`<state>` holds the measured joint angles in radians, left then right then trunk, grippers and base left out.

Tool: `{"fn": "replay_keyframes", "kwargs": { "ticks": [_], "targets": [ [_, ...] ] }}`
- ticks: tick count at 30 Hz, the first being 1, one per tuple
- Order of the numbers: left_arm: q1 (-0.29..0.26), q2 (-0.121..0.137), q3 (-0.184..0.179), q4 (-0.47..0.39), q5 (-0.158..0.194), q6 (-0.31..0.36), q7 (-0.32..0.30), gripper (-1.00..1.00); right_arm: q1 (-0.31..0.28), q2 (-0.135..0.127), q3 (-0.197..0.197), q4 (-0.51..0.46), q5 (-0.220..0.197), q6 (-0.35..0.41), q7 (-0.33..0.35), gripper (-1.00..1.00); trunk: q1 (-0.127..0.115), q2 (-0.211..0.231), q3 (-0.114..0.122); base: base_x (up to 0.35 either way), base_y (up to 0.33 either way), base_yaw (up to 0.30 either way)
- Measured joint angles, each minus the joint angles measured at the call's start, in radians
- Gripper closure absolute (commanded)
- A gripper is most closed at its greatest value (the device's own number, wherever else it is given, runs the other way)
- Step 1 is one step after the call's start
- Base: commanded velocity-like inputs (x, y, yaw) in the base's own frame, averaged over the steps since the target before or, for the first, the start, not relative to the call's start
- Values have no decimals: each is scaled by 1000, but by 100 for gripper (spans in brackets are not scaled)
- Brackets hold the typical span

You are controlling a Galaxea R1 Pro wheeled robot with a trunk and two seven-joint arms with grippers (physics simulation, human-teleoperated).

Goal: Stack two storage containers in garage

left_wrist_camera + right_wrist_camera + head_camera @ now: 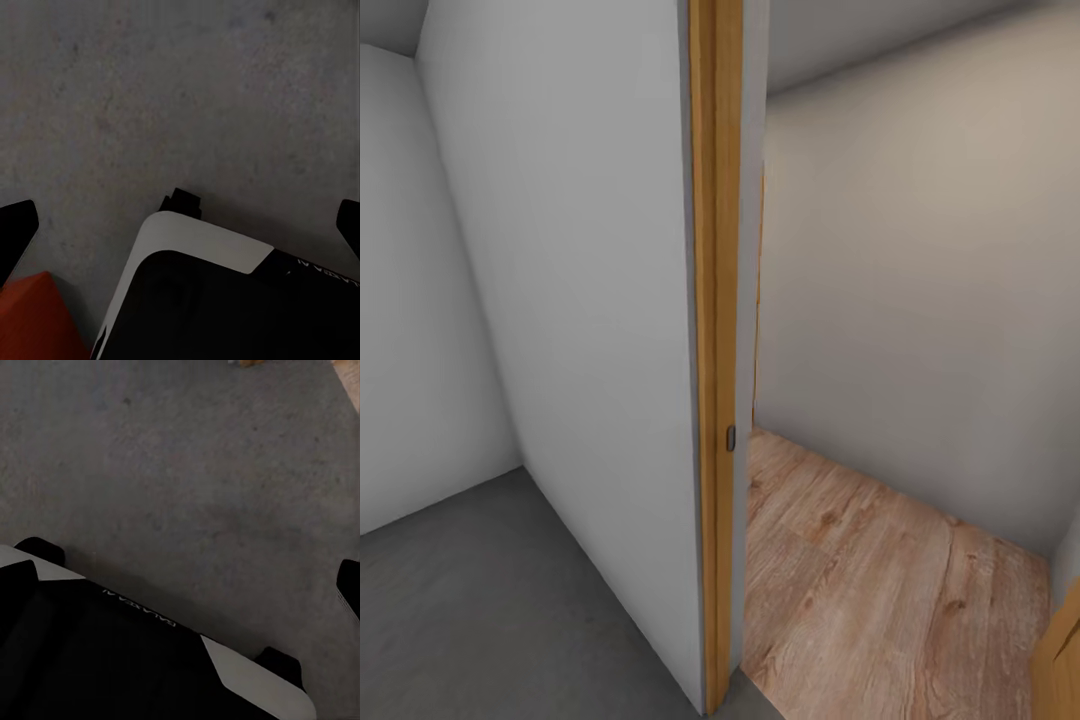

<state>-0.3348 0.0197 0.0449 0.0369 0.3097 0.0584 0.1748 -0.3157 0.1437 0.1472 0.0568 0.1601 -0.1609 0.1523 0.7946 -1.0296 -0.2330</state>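
Observation:
An orange-red corner of one storage container shows in the left wrist view, lying on the grey concrete floor beside my black-and-white base. My left gripper hangs open above the base and floor, its dark fingertips far apart, holding nothing. In the right wrist view my right gripper is likewise open and empty over the concrete floor and the base. The head view faces a doorway, with garage concrete on the left.
A white wall ending in a wooden door frame stands straight ahead, edge-on. Light wood-plank flooring lies past it on the right, closed off by a beige wall. A white wall bounds the left side.

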Motion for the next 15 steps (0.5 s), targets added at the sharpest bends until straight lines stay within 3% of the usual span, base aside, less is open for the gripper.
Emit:
{"fn": "replay_keyframes", "kwargs": {
  "ticks": [6,15],
  "targets": [
    [0,0,1,-1,0,0,0,-100,-1,1,0,0,3,0,0,-100,0,0,0,269,113,-228],
    [0,0,1,-1,0,0,0,-100,0,0,0,0,4,0,0,-100,1,0,3,32,11,-282]
  ]
}}
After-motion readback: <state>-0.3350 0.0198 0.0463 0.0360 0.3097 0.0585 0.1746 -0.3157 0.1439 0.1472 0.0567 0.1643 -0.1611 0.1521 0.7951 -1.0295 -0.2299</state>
